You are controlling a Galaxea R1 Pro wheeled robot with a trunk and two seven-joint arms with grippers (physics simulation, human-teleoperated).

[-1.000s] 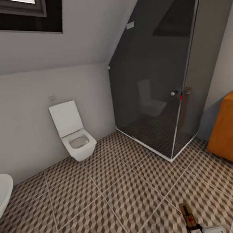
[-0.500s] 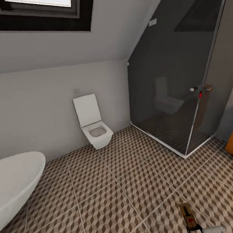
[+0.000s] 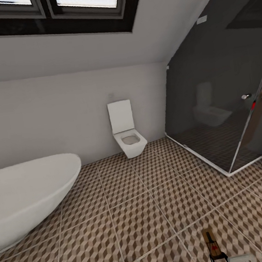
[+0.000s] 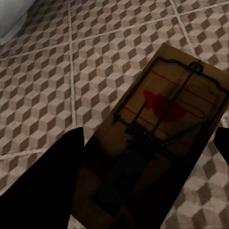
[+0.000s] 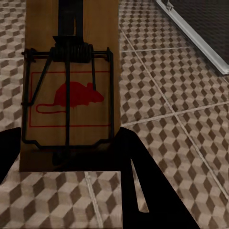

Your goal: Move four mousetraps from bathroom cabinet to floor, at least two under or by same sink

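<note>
The head camera is turning: the whole picture is sliding to the right. The toilet and the dark glass shower are now further right than a second ago, the orange cabinet is gone past the edge, and the white tub is coming in on the left. A window is now showing up top.

The left gripper is holding a trap. The trap is sitting between its two dark fingers, tilted, above the floor. The wire parts and a red mouse print are facing the camera.

The right gripper is holding a second trap. Its dark fingers are closed on the near end of the board, and the rest is sticking out away from them over the tiles. In the head view this trap is showing small at the bottom edge, poking out of the right gripper.

The shower's pale bottom rail is lying on the tiles near the right trap. The tub is standing well to the left, and the toilet is against the far wall.
</note>
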